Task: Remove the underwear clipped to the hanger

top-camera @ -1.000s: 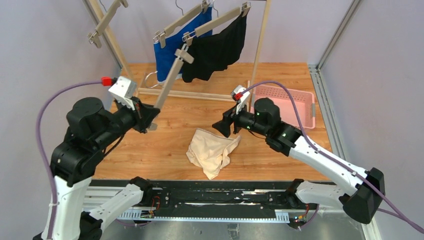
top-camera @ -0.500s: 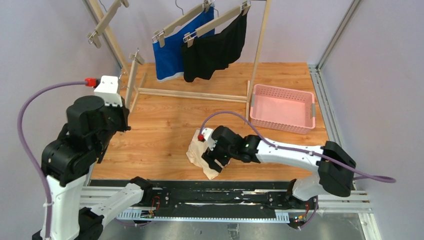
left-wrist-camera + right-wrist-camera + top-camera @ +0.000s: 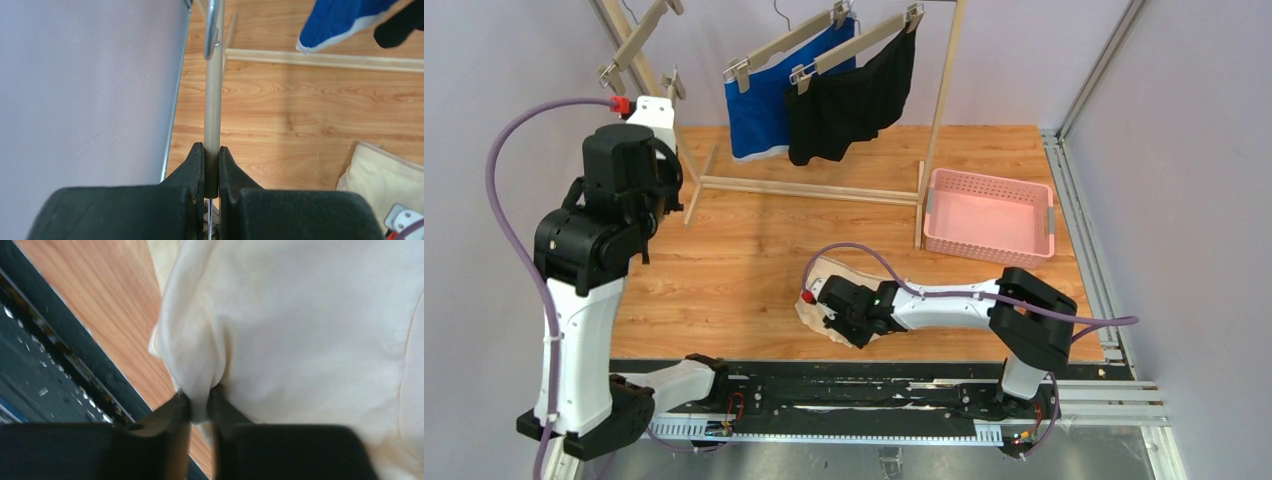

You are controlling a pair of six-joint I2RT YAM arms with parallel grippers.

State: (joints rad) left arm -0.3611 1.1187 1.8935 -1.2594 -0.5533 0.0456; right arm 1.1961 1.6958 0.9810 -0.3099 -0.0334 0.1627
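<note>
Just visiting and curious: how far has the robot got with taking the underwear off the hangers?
One of three looks done: the cream briefs lie on the table. In hand: the right gripper pinches a fold of them, and the left gripper is shut on a bare hanger. Left: the blue briefs and the black briefs hang clipped at the back.

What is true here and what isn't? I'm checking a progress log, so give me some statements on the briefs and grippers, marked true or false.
1. The blue briefs hang clipped to a clip hanger. True.
2. The cream briefs are clipped up as well. False: they lie on the table, pinched in the right gripper's jaws.
3. The left gripper's jaws are open. False: they are shut on a wooden hanger.
4. The black briefs hang beside the blue ones. True.
</note>
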